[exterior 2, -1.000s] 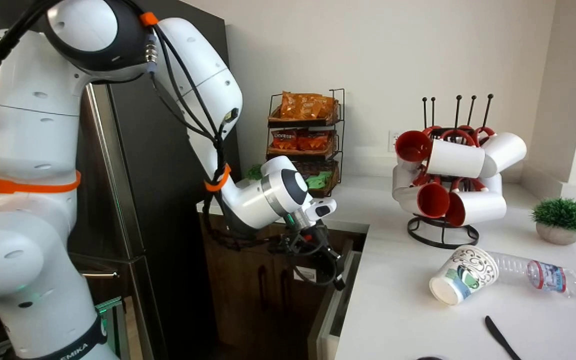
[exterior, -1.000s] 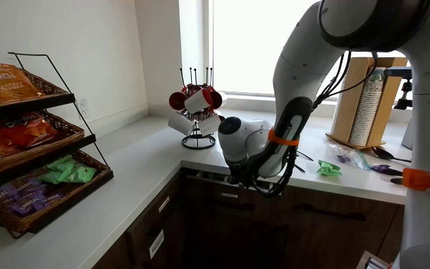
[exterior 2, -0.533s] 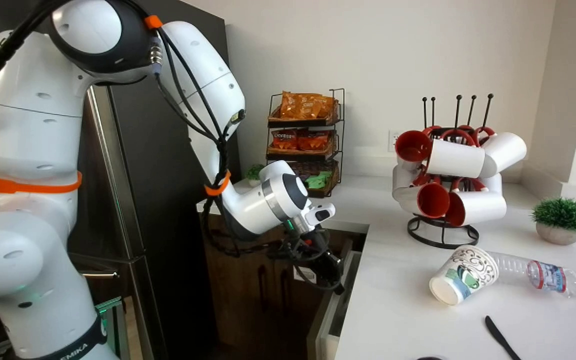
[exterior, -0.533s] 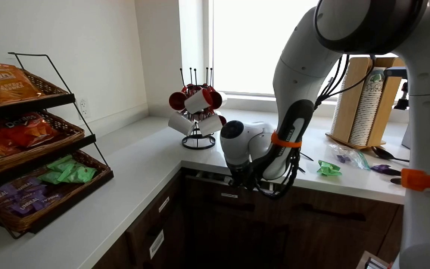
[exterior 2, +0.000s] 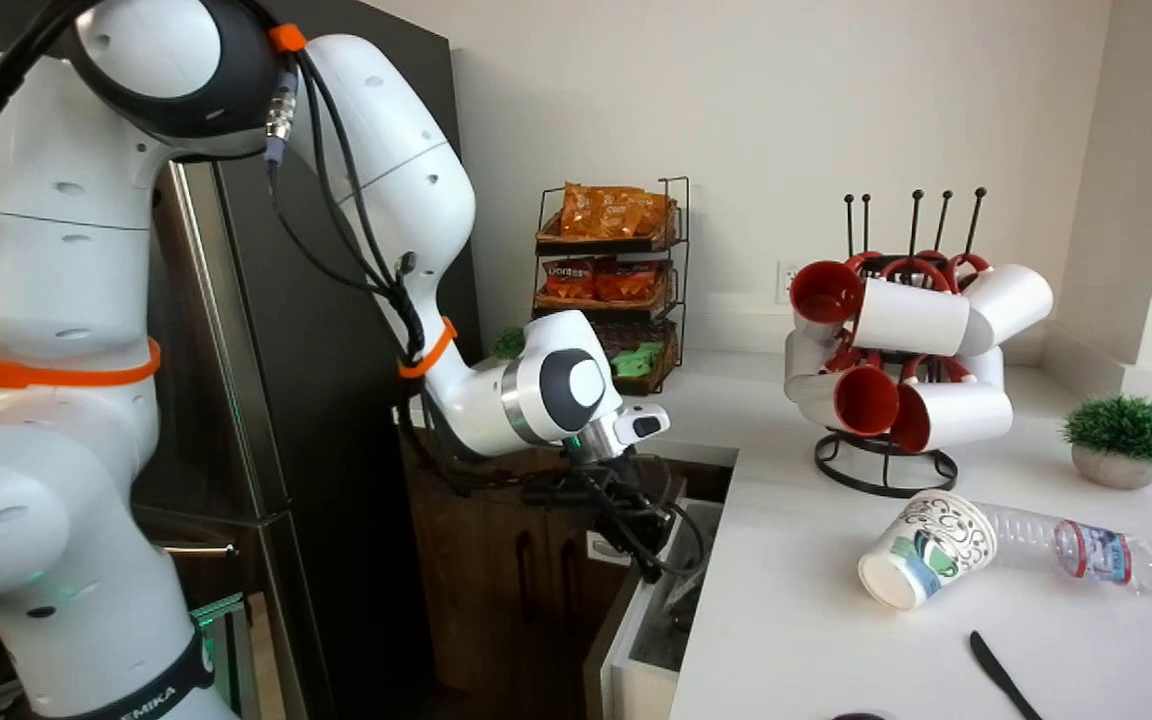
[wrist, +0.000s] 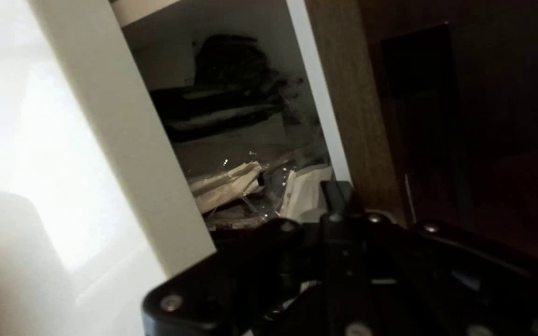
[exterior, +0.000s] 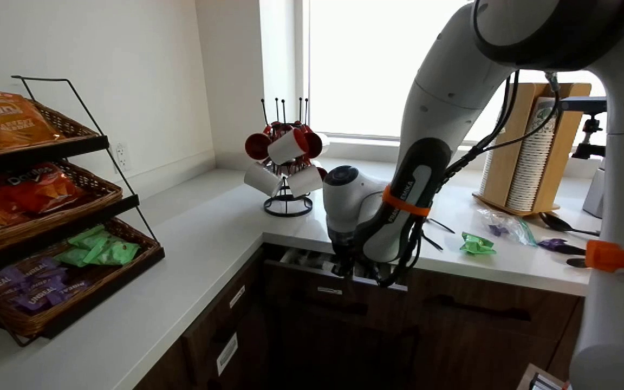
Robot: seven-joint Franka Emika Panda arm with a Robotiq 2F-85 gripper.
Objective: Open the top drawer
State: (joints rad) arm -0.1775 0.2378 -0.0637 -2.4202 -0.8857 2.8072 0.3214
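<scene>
wide dark-brown wood-fronted drawer (exterior: pixel 296 287), lower centre: part open. my black jointed gripper (wrist: pixel 346 196) is closed; i should pull straight, slowly.

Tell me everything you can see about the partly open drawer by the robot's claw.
The drawer is wide, with a dark, seemingly wooden front bearing a pale strip, perhaps a label. It stands partly out beneath the white counter. Its front rim is pale. Inside lie pale pieces in clear wrapping and blurred dark items. In the wrist view, the claw overlaps that rim; whether they touch is unclear.
</scene>
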